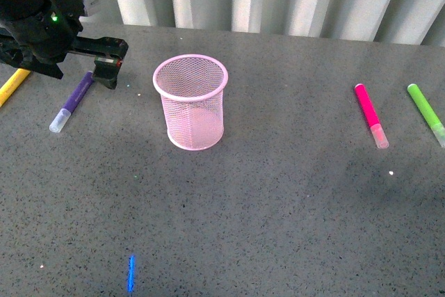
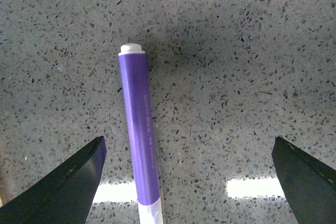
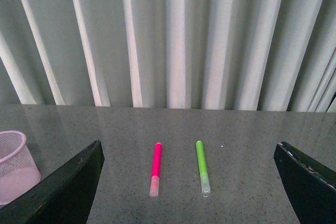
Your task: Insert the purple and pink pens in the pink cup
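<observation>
The left gripper [image 2: 187,141], fingers spread wide, hangs over the purple pen [image 1: 75,99] at far left, beside the empty pink cup [image 1: 196,119]. The pick-up is in hand: next, lower, centre and close on the barrel. The pink pen [image 1: 368,110] lies at right by a green marker [image 1: 424,109]; the right gripper [image 3: 189,145] is released and holds nothing.
</observation>
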